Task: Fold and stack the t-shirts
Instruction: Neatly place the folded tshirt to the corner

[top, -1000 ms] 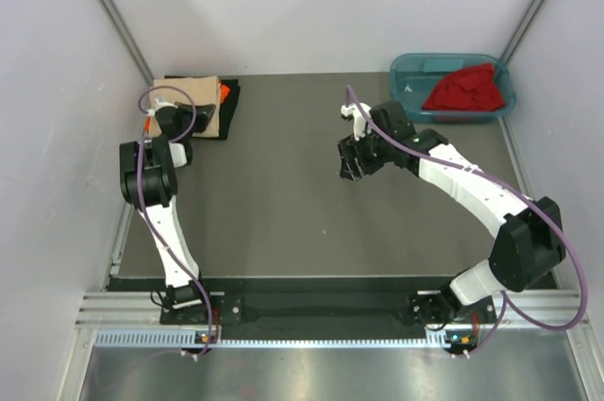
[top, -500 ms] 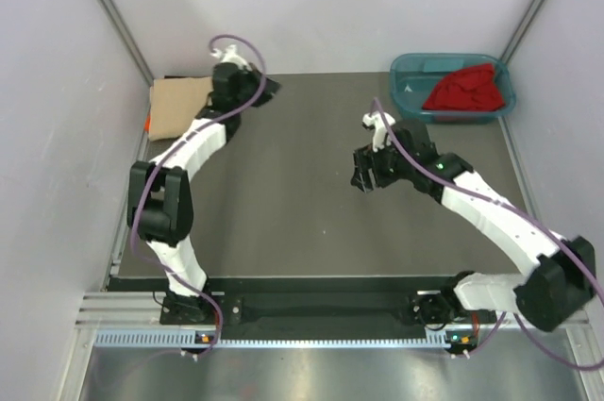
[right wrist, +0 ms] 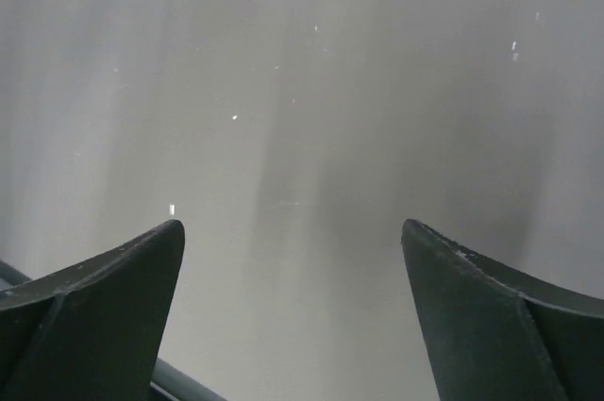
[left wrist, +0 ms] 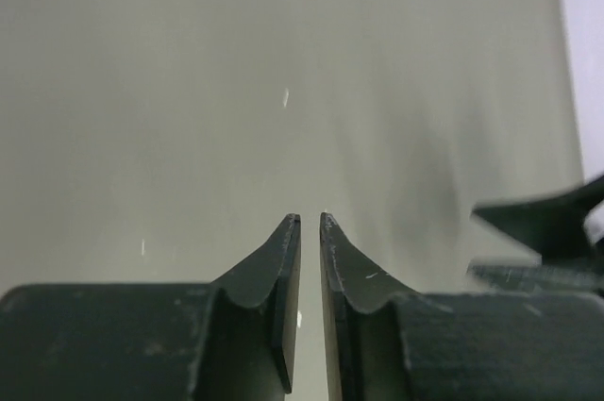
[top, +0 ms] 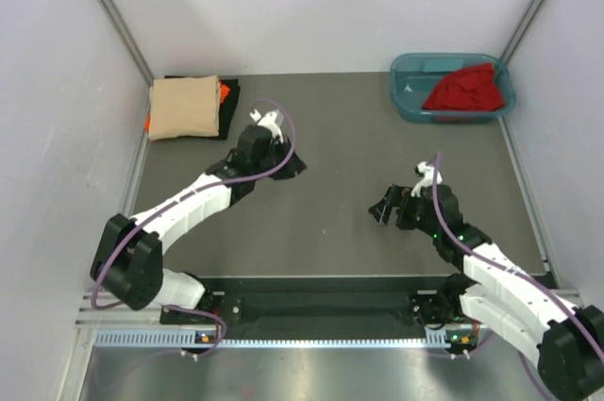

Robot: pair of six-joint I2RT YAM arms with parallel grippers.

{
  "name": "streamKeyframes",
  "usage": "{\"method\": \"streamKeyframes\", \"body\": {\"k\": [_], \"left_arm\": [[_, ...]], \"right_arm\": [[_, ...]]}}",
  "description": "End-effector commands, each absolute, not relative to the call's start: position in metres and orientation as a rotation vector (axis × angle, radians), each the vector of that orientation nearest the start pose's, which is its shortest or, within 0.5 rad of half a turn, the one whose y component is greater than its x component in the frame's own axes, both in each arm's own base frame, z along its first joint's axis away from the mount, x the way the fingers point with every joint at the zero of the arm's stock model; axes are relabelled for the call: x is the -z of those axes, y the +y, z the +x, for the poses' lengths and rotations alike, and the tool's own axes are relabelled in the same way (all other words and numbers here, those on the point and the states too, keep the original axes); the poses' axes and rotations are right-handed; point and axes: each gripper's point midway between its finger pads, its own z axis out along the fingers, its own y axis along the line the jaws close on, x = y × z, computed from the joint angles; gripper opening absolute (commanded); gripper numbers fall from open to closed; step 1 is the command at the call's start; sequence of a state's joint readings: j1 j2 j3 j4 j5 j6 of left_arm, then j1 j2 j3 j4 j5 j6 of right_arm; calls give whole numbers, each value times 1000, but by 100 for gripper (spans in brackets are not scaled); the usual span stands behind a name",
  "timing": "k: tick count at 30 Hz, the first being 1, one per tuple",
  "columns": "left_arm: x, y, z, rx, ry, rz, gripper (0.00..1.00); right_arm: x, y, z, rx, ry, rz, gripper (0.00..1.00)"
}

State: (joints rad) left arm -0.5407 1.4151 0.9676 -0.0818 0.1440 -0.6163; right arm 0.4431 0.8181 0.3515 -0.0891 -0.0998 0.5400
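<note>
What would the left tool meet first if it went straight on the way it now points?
Probably the table: the left tool, shut, tilts down toward it, and nothing else shows in its line.

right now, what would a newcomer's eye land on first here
The dark red t-shirt bunched in the teal tub at the far right corner stands out most. At the far left, a folded beige t-shirt tops an orange t-shirt and a black t-shirt, only their edges showing. The left gripper is shut, the right gripper open.
</note>
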Motion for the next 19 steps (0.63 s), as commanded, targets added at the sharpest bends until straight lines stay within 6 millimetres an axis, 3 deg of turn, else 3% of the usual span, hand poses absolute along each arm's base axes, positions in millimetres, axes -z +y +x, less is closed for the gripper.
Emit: {"method": "streamKeyframes", "body": {"k": [1, 2, 3, 4, 5, 7, 8, 10, 11, 12, 18, 19], "left_arm": [[-179, -259, 310, 928, 2157, 17, 21], [-166, -255, 301, 927, 2187, 18, 22], [-170, -252, 296, 938, 2173, 25, 23], [-170, -254, 288, 972, 2177, 48, 24], [-157, -251, 278, 980, 2212, 45, 24], [-167, -253, 266, 1055, 2165, 67, 25], [-154, -251, 254, 1088, 2192, 41, 26], [-167, -249, 243, 1153, 2118, 46, 27], [-155, -246, 231, 1176, 2142, 37, 27], [-163, -243, 226, 1194, 2106, 34, 28], [-167, -233, 189, 1349, 2011, 9, 29], [-159, -231, 181, 1382, 2021, -23, 30]], "right_arm": [[-132, 157, 252, -810, 1949, 175, 100], [-118, 154, 247, -804, 1966, 183, 100], [-117, 152, 245, -807, 1947, 195, 100], [-103, 148, 240, -798, 1968, 216, 100], [-102, 146, 237, -805, 1956, 236, 100], [-78, 137, 228, -792, 2007, 347, 100], [-80, 135, 225, -808, 1989, 374, 100], [-72, 132, 219, -824, 1988, 431, 100], [-75, 127, 217, -817, 1964, 449, 100], [-76, 123, 217, -810, 1944, 484, 100], [-79, 111, 201, -839, 1912, 590, 100], [-75, 113, 198, -851, 1925, 587, 100]]}}
